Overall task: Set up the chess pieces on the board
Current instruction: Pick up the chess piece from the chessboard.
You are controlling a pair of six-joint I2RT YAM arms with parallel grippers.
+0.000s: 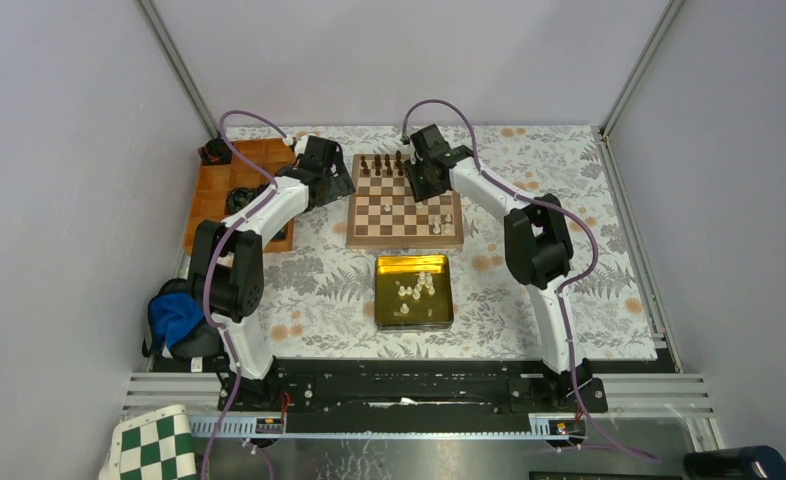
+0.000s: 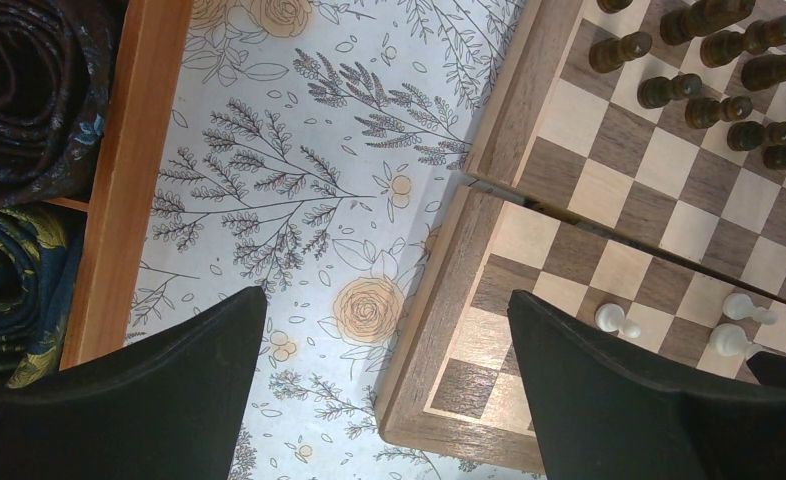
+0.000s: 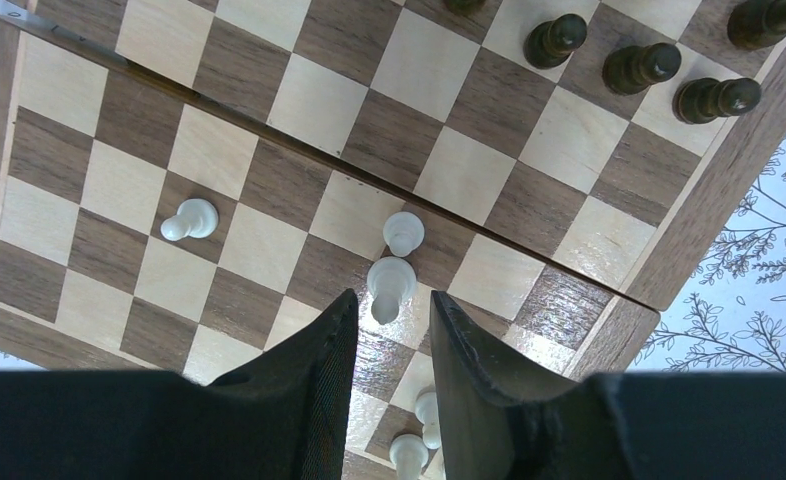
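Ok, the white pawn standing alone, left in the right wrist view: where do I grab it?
Pinch the lone white pawn at its narrow neck just under the round head, coming straight down from above. It stands upright with free squares all around, so the right gripper can likely straddle it without bumping anything.

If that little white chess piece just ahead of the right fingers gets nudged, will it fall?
Possibly: the white piece looks narrow over a small round base, so a sideways push may tip it, then roll it. It looks smooth and hard, so likely light, stiff, slippery to pinch.
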